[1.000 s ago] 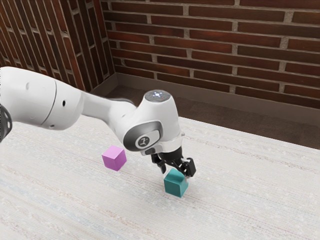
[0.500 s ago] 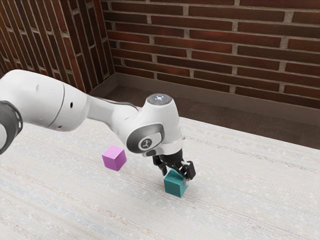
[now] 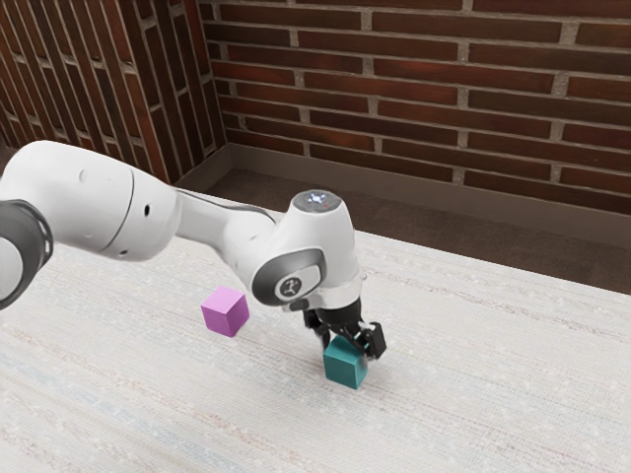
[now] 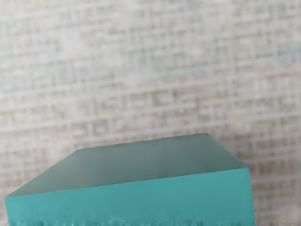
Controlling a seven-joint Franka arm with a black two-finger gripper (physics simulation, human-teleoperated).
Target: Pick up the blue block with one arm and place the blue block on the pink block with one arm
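Your gripper [image 3: 346,340] sits low over the blue block [image 3: 344,369], fingers spread apart astride its top. The pink block [image 3: 225,311] rests well aside on the table [image 3: 493,394].

Two blocks lie on the bench [image 3: 493,394]: one blue block [image 3: 345,369], teal in shade, and one pink block [image 3: 225,311]. One white robot arm [image 3: 197,222] reaches in, carrying one black end effector [image 3: 346,341]. There is one bench, and two brick walls [image 3: 414,89] meet at one corner behind it; the wrist view takes in one block, the blue one
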